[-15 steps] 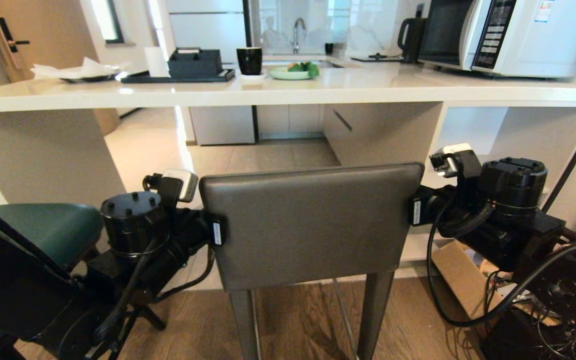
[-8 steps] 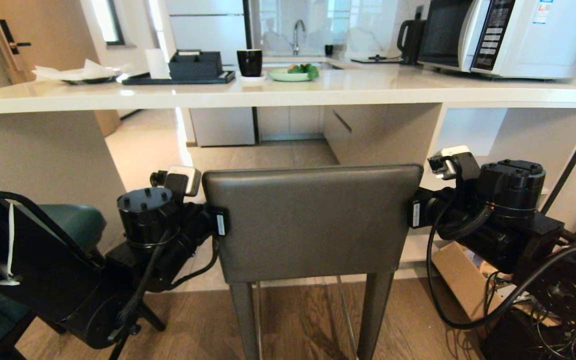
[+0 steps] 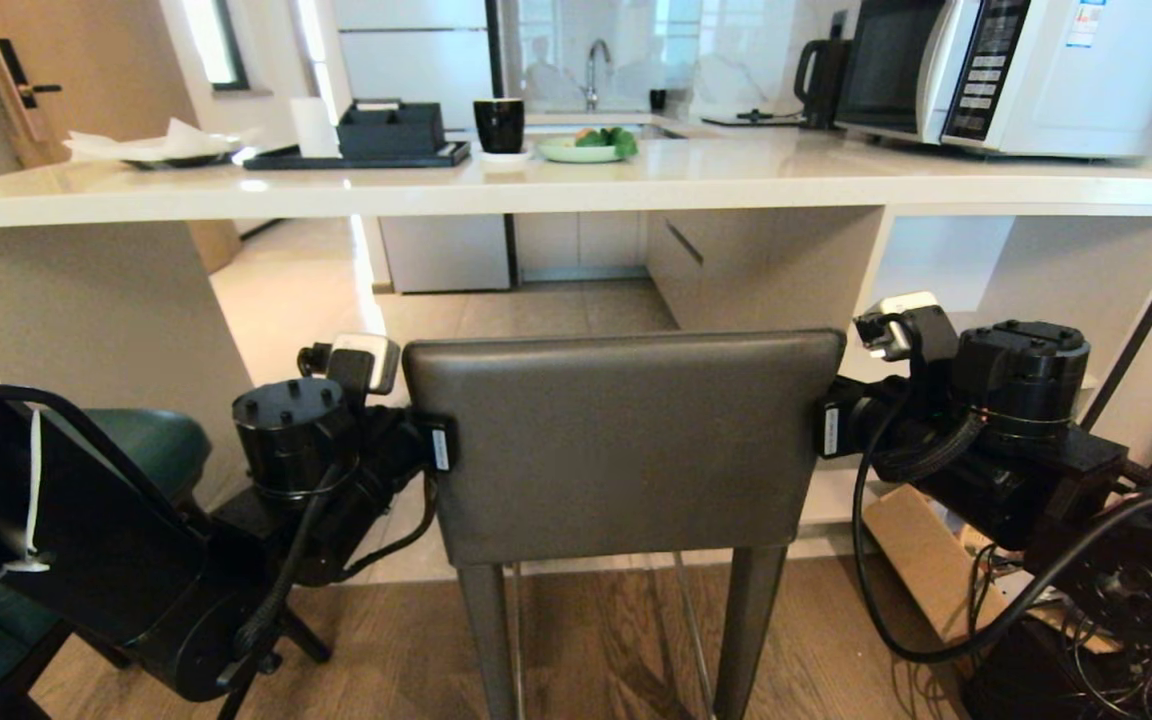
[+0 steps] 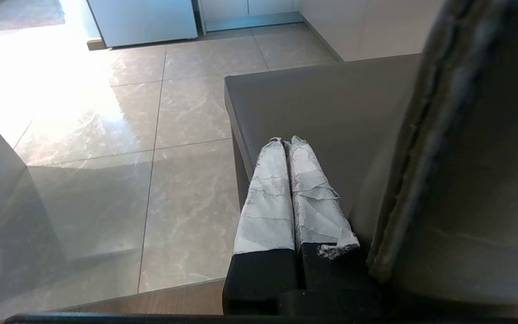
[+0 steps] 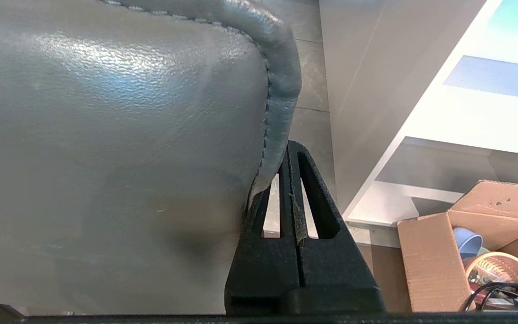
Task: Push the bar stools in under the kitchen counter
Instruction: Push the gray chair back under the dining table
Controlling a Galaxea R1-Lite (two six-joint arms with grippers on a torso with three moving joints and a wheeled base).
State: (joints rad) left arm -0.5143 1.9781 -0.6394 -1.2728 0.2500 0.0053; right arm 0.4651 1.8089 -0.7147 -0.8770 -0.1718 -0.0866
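The dark grey bar stool's rectangular back point(image 3: 621, 445) fills the middle of the head view, facing the off-white kitchen counter point(image 3: 576, 185). Both arms flank that back. My left gripper point(image 4: 286, 141) is shut, its white-taped fingers lying along the left edge of the back, above the grey seat point(image 4: 331, 103). Against the back's right edge point(image 5: 281, 90) sits my right gripper point(image 5: 291, 146), also shut, holding nothing. The teal bar stool's seat point(image 3: 151, 440) shows at far left, partly hidden behind the left arm point(image 3: 286, 470).
On the counter stand a microwave point(image 3: 1016, 70), a kettle, a black cup point(image 3: 499, 122), a green plate and a black tray. A cardboard box point(image 5: 443, 252) and cables lie on the floor at right. The counter's slab end panel point(image 3: 86, 310) stands at left.
The left arm has shifted a little to the right and its rear link has swung into view, covering more of the teal stool. The right arm and grey stool have barely moved.
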